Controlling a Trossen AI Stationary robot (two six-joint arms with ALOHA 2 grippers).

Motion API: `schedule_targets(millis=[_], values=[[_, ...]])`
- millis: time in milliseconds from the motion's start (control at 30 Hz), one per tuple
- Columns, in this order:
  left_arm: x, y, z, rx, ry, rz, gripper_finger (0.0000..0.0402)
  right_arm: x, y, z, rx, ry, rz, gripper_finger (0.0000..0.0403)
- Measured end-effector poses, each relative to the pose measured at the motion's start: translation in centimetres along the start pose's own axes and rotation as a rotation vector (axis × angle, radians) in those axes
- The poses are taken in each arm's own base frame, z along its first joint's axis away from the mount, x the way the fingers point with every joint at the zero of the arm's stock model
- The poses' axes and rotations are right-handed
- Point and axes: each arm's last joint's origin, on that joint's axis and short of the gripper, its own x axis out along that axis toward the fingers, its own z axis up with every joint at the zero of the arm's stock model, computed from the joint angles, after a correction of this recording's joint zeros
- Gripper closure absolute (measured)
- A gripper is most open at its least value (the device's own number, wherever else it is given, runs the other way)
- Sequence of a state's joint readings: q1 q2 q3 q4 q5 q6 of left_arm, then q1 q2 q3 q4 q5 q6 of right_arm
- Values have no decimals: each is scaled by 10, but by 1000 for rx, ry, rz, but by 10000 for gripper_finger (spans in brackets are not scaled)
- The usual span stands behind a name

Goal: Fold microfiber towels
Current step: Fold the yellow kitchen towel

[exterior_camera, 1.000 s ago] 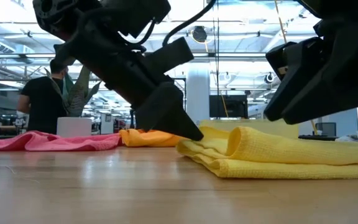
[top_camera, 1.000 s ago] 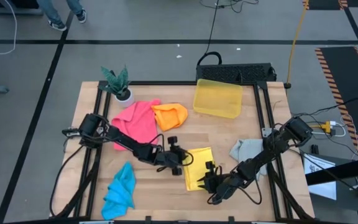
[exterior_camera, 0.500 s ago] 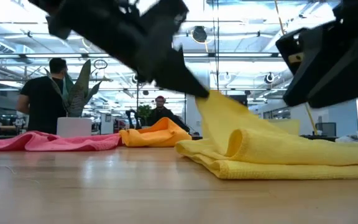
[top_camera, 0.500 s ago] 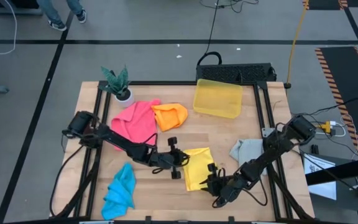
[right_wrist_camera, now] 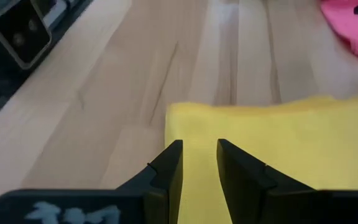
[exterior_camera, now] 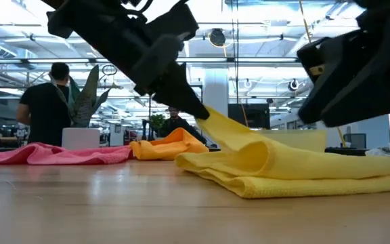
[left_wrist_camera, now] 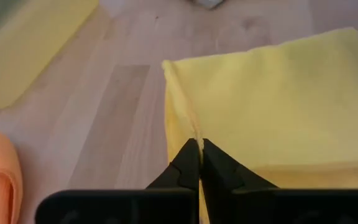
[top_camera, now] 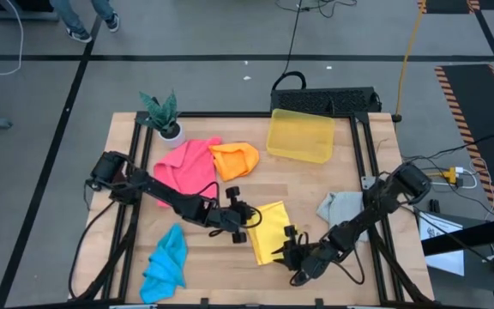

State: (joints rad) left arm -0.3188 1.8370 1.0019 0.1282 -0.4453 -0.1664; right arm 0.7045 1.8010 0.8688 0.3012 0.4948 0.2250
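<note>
- Yellow towel folded near the table's front middle, one edge lifted off the wood.
- Left gripper clenched on that lifted edge.
- Right gripper over the opposite edge, fingers slightly apart; hard to tell whether actually pinching cloth.
- Pink towel and orange towel touching, farther back left.
- Blue towel front left, grey towel right.
- Yellow bin at back.

Open wood lies at centre frame between the orange towel and yellow towel. The yellow bin blocks the upper centre, the plant the upper left.
</note>
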Motion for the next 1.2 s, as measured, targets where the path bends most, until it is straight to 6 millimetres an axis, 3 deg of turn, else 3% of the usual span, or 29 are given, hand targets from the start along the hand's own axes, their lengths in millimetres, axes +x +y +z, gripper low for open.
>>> schedule_targets(millis=[133,300,433,600,767,967,1200], values=[[0,0,0,-1,-1,-6,383,8,3,-2,-81,-41,1,314],[-2,-1,1,0,-5,-13,397,13,5,-1,-36,-68,11,314],[-3,-2,2,-1,-7,-22,385,22,9,-1,-21,-91,38,300],[-3,-1,0,2,6,-19,386,37,18,8,-63,-18,18,263],[-3,-1,-1,6,18,-18,395,39,20,20,-42,69,-78,247],[-3,-1,-2,2,28,-16,376,39,18,23,25,104,-71,283],[-3,-1,-1,-6,22,-8,396,39,18,20,-21,118,-44,385]])
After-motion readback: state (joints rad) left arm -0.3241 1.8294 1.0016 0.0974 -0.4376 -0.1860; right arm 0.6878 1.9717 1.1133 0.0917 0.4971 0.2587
